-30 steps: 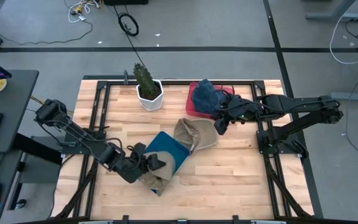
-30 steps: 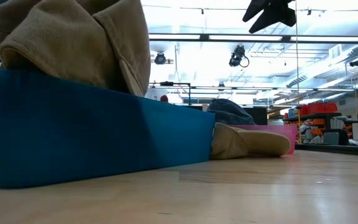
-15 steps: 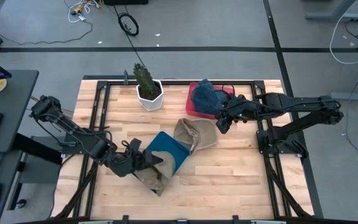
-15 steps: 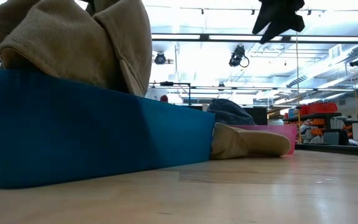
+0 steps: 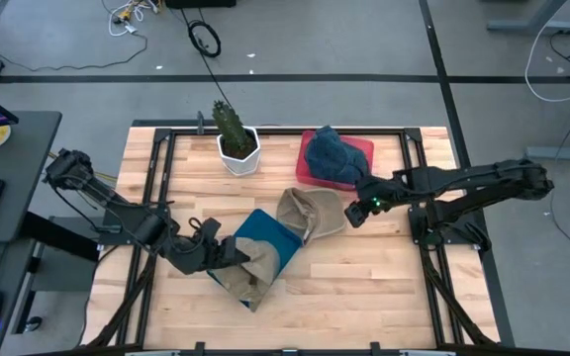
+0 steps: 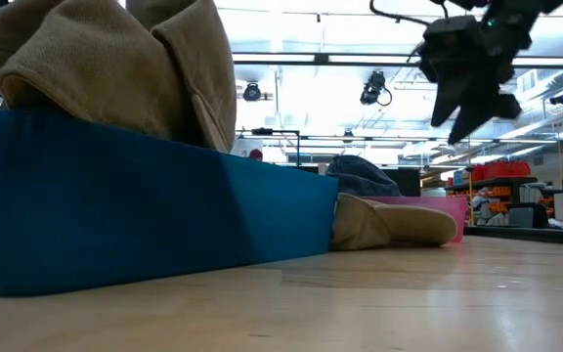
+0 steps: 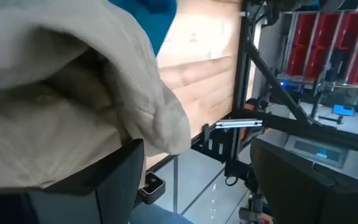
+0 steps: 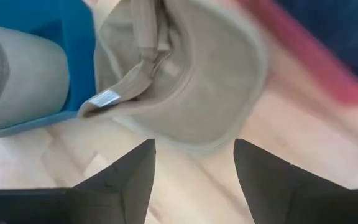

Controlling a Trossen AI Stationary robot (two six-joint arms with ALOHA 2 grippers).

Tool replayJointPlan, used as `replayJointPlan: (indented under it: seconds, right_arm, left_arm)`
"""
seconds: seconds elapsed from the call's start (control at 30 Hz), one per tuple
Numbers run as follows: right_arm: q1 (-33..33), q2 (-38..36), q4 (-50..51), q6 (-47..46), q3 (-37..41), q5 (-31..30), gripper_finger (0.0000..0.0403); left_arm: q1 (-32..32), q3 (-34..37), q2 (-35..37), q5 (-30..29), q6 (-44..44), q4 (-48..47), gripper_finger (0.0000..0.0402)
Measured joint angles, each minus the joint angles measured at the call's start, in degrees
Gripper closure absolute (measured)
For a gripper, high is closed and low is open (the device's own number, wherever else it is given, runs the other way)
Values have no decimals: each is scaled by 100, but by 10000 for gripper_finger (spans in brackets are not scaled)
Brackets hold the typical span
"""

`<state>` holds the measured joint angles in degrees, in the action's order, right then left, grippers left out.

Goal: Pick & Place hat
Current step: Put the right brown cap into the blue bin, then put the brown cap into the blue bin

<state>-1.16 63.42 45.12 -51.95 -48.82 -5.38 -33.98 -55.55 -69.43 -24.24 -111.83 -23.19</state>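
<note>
A tan hat (image 5: 248,272) lies piled on a blue box (image 5: 265,242), and fills much of the left wrist view (image 7: 61,93). My left gripper (image 5: 224,254) is open at its left side. A second tan hat (image 5: 310,213) lies upside down on the table against the box, its inside and label showing (image 8: 179,81). My right gripper (image 5: 356,211) is open, hovering just right of it, fingertips (image 8: 194,171) over the brim's edge. In the low view this gripper (image 6: 467,83) is well above the table. A blue hat (image 5: 331,156) rests on a pink box (image 5: 359,148). My left gripper (image 7: 197,180) stands open beside the tan hat on the blue box. The cloth's edge (image 7: 160,124) reaches down to one finger (image 7: 120,177). Whether they touch, I cannot tell.
A potted cactus (image 5: 235,136) stands at the far side of the table. Bare wood lies to the right of the blue box and toward the near edge (image 5: 364,277). Black frame rails (image 5: 419,237) run along the table's sides.
My right gripper has moved from the pink box toward the near edge and down, coming to the tan hat that lies beside the blue box. My left gripper has drawn back a little toward the table's left from the hat on the box.
</note>
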Motion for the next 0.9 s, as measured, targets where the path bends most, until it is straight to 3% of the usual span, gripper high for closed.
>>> replayJointPlan:
  seconds: [0.23, 0.57, 0.77, 0.9]
  right_arm:
    - [-3, -249, -1383, -924, 1075, 520, 181]
    - [-69, -389, -3643, -2968, 2534, 1003, 181]
    - [-209, -387, -5002, -4244, 3432, 777, 181]
    - [-209, -387, -5799, -5007, 3897, 587, 181]
  left_arm:
    - [2, 7, 394, -341, 161, -234, 103]
    - [37, 2, 1121, -2342, 1955, 505, 103]
    - [360, -2, 1181, -2838, 2992, 1086, 103]
    - [657, -2, 1131, -3014, 3198, 1272, 103]
